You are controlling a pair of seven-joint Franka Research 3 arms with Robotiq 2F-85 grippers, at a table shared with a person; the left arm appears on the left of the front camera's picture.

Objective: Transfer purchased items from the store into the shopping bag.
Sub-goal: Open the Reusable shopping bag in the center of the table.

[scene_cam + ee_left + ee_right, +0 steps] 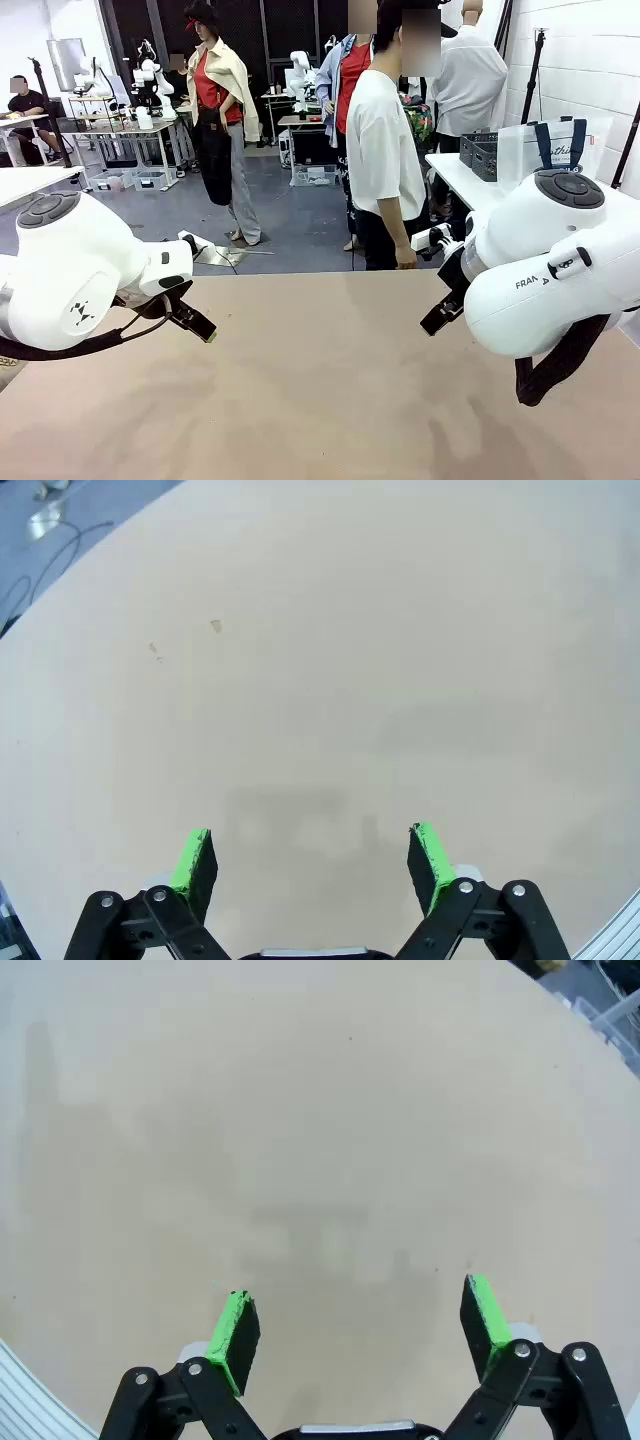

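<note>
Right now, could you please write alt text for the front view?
A white left arm and right arm flank a tan table. A person in a white T-shirt stands at its far side; behind, on a side table, the shopping bag stands beside a dark basket.

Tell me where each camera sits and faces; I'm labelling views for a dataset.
Front view: fixed between the arms, facing across the beige tabletop at a person in a white T-shirt and the frosted-plastic shopping bag with navy handles; white left arm and right arm show.
Left wrist view: on that wrist, looking down at the tabletop past the open green-padded left gripper.
Right wrist view: likewise, past the open right gripper.
Shared: the tabletop.
</note>
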